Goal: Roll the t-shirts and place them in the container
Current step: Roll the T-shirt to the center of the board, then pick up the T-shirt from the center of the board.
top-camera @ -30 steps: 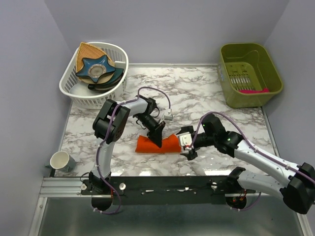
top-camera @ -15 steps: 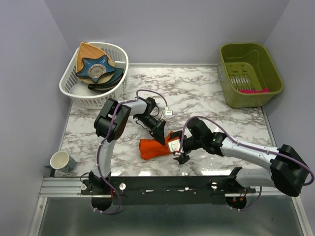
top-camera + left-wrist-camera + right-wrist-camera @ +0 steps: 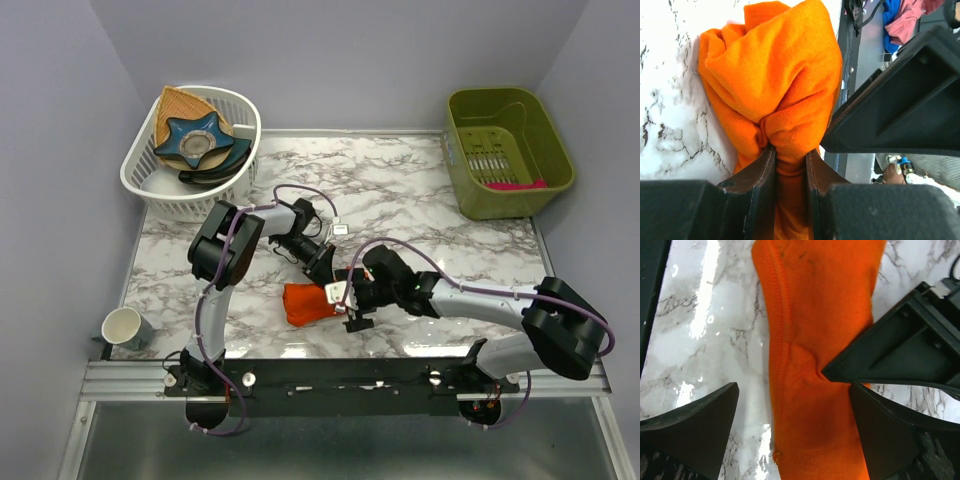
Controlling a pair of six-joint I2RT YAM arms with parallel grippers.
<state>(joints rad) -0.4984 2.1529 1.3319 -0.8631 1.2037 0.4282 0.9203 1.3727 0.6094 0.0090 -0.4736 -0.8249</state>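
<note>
Orange t-shirt (image 3: 306, 303) sits bunched in a lump on the marble table (image 3: 430, 200), well apart from the white basket (image 3: 190, 150). It lies nearer the front edge than the basket and off to the basket's right.

Left claw (image 3: 323, 275) is down on the side of the lump that faces the basket. It's narrow, clamped on a fold of orange fabric. From the left wrist, the two brown pads (image 3: 762, 172) squeeze a ridge of cloth between them, and the rest of the shirt balloons out past the fingertips.

Right claw (image 3: 349, 306) is at the end of the lump away from the basket, spread wide and gripping nothing. From the right wrist, the shirt runs down the gap between its two dark fingers (image 3: 695, 425), with a stitched hem showing. One finger stands clear on bare marble. Whether the cloth brushes the other, can't tell. The left claw's black body cuts in across the fabric just above it.
</note>
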